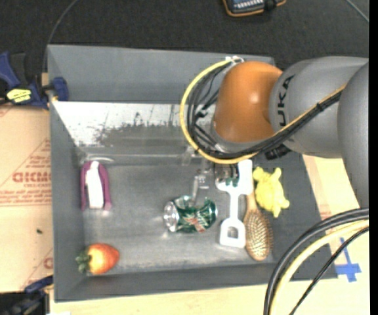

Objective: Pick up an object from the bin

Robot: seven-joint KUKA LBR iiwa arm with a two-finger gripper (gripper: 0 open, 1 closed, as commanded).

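While nothing is lifted yet, we find the purple-and-white plastic bottle and the red-orange toy strawberry well off to the left of the gripper. It hangs just above the crushed green metal can; how wide it stands we cannot tell, and we see nothing in it. Close on its right: white plastic scoop, oval bristle brush, yellow rubber toy. Grasp and lift are both left.

Grey metal bin. Purple-white bottle at left. Strawberry in lower left corner. Crushed green can at lower centre. White scoop just right of can. Brush and yellow toy at right, beside scoop.
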